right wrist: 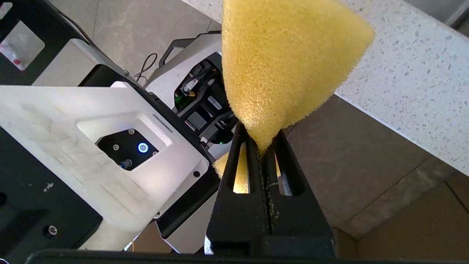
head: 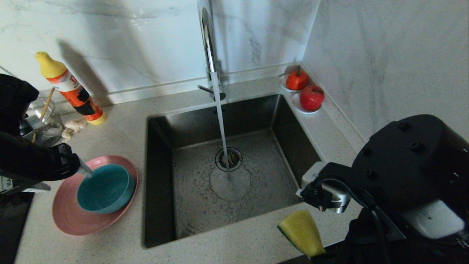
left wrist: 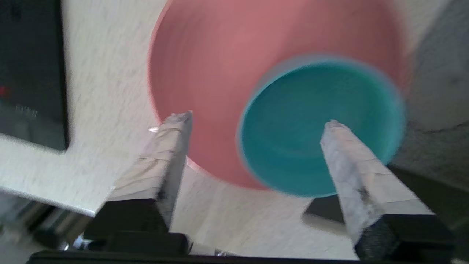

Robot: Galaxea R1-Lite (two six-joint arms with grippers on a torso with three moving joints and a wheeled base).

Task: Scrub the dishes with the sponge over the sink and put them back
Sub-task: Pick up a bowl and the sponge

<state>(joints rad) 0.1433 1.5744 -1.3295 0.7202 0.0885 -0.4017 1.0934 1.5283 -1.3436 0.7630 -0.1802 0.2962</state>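
The dishes sit on the counter left of the sink (head: 161,183): the bowl (head: 106,188) rests inside the plate (head: 69,216), toward its right side. A chopstick (head: 47,103) stands in a glass (head: 44,126) at the far left, beside a detergent bottle (head: 69,88). The left gripper (left wrist: 256,124) hangs over the bowl's far-left rim with its fingers spread wide and nothing between them, so the bowl is not held. The sink is bare, and the tap (head: 209,47) is running onto the drain (head: 228,158). At the near right, over the counter's front edge, the right gripper (right wrist: 261,150) is clamped on the sponge (head: 302,231), held clear of the water. Judging from this, plate and bowl have likely yet to be washed. Whether the chopsticks are washed cannot be told; the running water and held sponge suggest work may remain.
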